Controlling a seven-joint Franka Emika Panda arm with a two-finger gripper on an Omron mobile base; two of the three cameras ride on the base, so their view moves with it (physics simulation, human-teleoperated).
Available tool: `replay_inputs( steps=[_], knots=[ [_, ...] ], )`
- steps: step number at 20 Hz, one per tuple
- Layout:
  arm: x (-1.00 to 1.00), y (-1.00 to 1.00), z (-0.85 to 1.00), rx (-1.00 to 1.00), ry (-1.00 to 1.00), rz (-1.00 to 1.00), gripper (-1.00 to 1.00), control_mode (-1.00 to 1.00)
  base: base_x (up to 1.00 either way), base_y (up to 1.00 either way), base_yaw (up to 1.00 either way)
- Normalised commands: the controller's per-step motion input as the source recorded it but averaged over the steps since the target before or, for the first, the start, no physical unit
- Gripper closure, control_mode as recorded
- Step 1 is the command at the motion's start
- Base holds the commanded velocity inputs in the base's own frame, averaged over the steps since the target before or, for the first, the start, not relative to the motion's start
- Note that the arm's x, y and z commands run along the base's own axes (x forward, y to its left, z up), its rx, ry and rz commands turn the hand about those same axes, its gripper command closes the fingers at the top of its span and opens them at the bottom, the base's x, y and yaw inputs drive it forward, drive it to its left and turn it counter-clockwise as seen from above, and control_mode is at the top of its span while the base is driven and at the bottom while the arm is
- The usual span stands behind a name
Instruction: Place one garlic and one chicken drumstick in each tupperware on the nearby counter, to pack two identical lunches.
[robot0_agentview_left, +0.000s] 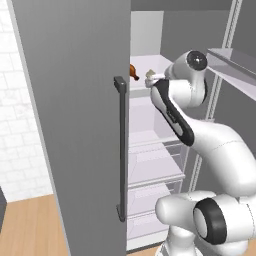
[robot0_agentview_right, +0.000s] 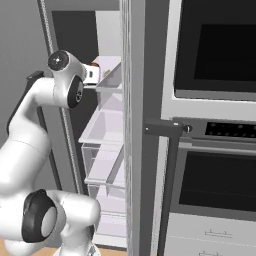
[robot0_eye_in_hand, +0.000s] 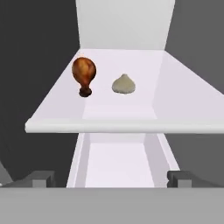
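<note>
A brown chicken drumstick stands on the white upper shelf of the open fridge. A pale garlic lies just to its right. My gripper is open, its fingertips wide apart with nothing between them. It sits in front of the shelf edge and a little above it, short of both foods. In the left base view the drumstick peeks out beside my arm's wrist, high inside the fridge. The tupperware and the counter are out of view.
The grey fridge door with its dark vertical handle stands open to the left of the arm. White lower shelves and drawers sit beneath the hand. A door shelf juts out at right. A wall oven flanks the fridge.
</note>
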Motion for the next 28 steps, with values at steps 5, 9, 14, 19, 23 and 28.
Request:
replay_inputs(
  steps=[5,9,14,19,23,28],
  knots=[
    [0.27,-0.17,0.37,0.00,-0.05,-0.09,-1.00,-1.00,0.00,0.00,0.00],
    [0.18,-0.17,0.16,0.01,0.01,-0.02,-1.00,-1.00,0.00,0.00,0.00],
    [0.19,-0.25,-0.01,0.07,0.04,0.06,-1.00,-1.00,0.00,0.00,0.00],
    [0.48,0.00,-0.15,0.02,0.00,0.18,-1.00,-1.00,0.00,0.00,0.00],
    [0.51,0.00,-0.30,0.00,0.01,0.17,-1.00,-1.00,0.00,0.00,0.00],
    [0.50,0.00,-0.07,0.00,0.03,0.02,-1.00,-1.00,0.00,0.00,0.00]
  ],
)
